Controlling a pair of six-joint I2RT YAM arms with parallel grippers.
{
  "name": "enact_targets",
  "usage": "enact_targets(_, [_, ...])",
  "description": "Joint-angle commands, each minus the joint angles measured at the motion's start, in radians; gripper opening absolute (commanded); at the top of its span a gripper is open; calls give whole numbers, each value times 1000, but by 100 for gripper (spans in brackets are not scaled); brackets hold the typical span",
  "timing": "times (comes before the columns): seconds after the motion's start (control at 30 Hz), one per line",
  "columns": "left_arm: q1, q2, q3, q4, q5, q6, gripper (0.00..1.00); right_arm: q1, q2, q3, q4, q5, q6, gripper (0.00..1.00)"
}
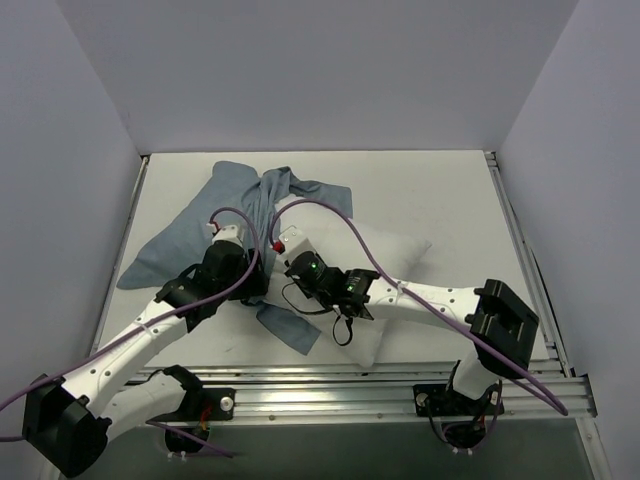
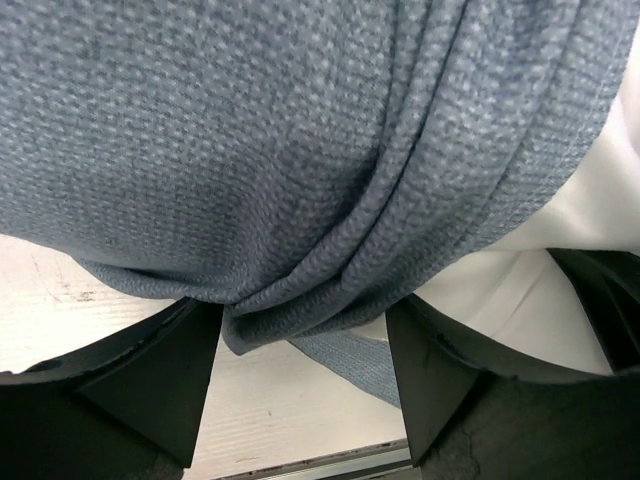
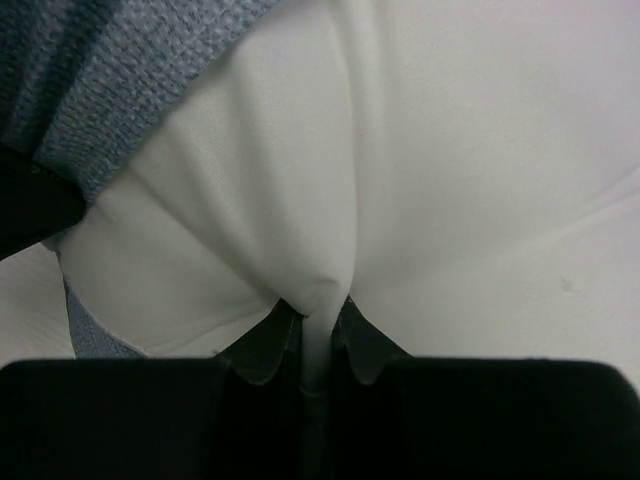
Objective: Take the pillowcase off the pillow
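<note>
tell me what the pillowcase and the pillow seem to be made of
The pillowcase: woven cloth, probably cotton or a blend, matte slate blue; the coarse weave grain shows and it drapes in soft folds. The pillow: smooth white fabric shell, fine weave, slight sheen at most, likely over soft filling; it puckers into a fold where the right gripper pinches it.

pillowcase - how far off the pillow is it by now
Mostly done: much of the pillow lies bare, the pillowcase bunched beside it. In hand: right pincer pinches the pillow; left pincer stands open around a pillowcase fold. Left: pulling the last fabric, seemingly round the pillow's end, clear.
</note>
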Motion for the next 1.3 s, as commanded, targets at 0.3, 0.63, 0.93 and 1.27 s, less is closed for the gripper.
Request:
enact_targets(0.3, [67, 53, 90, 81, -47, 51, 6, -55, -57, -109, -112, -84, 59, 0])
enact_targets(0.63, [238, 71, 127, -9, -139, 4, 2, -245, -472, -105, -294, -126, 116, 0])
enact_targets(0.93, [387, 117, 196, -16, -142, 4, 2, -362, -748, 98, -520, -95, 61, 0])
enact_targets(1.27, [378, 168, 173, 113, 76, 2, 2, -351, -712, 66, -523, -360, 22, 9])
